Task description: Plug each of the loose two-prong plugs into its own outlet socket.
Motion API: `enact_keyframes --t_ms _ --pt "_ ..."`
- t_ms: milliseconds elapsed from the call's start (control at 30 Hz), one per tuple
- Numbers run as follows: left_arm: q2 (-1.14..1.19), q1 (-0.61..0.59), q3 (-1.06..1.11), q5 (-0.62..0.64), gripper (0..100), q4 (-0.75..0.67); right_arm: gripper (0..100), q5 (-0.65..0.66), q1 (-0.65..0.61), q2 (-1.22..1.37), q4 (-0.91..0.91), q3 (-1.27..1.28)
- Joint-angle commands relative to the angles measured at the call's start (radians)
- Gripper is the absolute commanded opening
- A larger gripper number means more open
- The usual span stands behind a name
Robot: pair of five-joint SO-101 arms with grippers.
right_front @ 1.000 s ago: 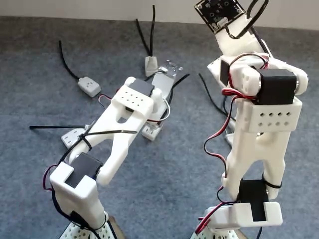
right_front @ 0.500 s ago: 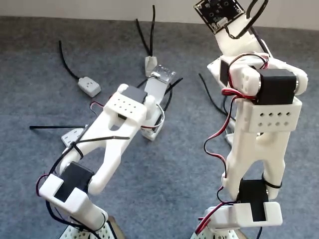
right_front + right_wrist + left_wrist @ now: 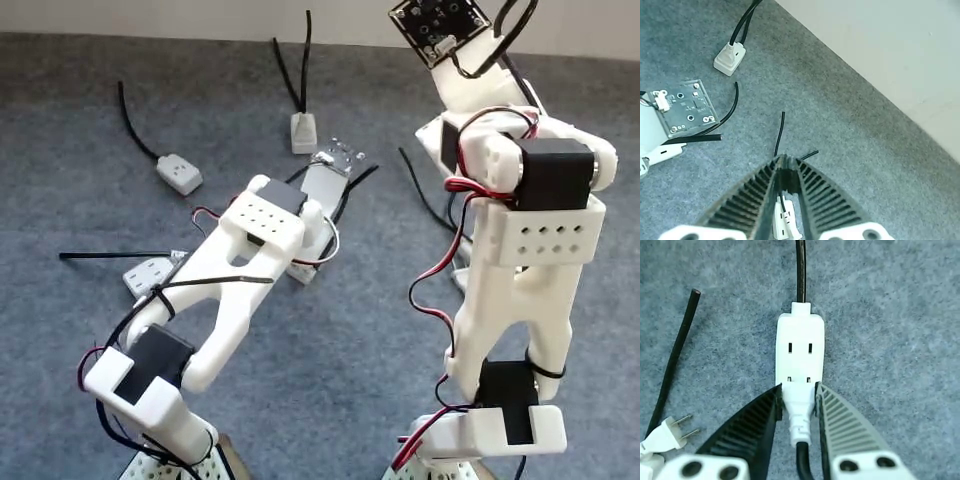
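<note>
1. The left claw (image 3: 798, 386) is gripping a white plug (image 3: 799, 412), its fingers drawn narrow around it; the plug's front is touching the near end of an outlet socket (image 3: 800, 342) that is lying flat on the grey surface (image 3: 900, 315); I cannot tell whether the prongs are seated.
2. A loose plug (image 3: 665, 435) is lying off to one side of that claw, prongs bare, near a black cable end (image 3: 677, 350).
3. The right claw (image 3: 786, 161) is shut and empty, above a second plug (image 3: 782, 222) and its thin wire; another socket (image 3: 730, 56) is lying farther off.
</note>
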Motion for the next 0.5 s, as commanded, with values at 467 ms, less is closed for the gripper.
enact_keyframes --t_ms 467 --pt "0.549 0.019 -0.496 0.046 1 0.269 0.9 0.009 0.008 -0.051 0.016 -0.019"
